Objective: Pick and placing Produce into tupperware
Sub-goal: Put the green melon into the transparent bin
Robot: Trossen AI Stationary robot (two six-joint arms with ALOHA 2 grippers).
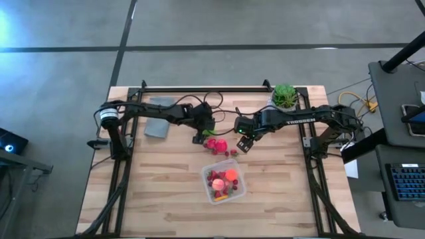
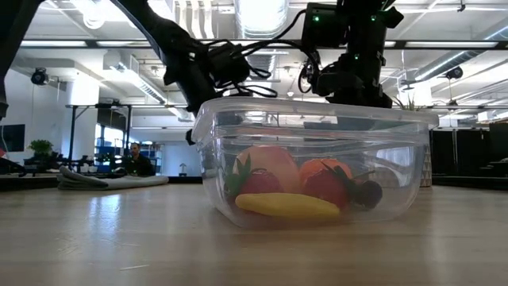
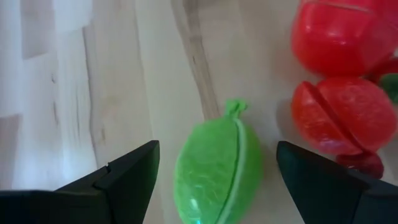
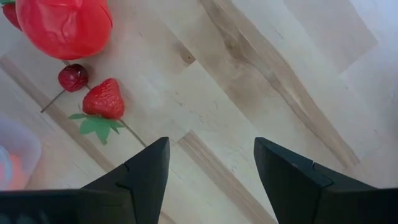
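The clear tupperware [image 1: 224, 181] stands on the table toward the near side and also shows in the low view [image 2: 309, 167]. It holds orange, red and yellow pieces. Loose produce lies between my grippers: a pink-red piece [image 1: 214, 143] and small berries [image 1: 230, 153]. My left gripper [image 3: 217, 180] is open and low over the table, one finger on either side of a green piece [image 3: 217, 171] without touching it. Two red pieces [image 3: 339, 118] lie beside the green one. My right gripper [image 4: 211, 168] is open and empty over bare wood, near a strawberry [image 4: 102, 99], a cherry [image 4: 73, 77] and a red piece [image 4: 62, 25].
A green potted plant in a white pot [image 1: 285, 96] stands at the far right. A flat grey cloth [image 1: 159, 119] lies at the far left under my left arm. A person [image 2: 139, 159] sits in the room beyond the table. Bare wood lies to either side of the tupperware.
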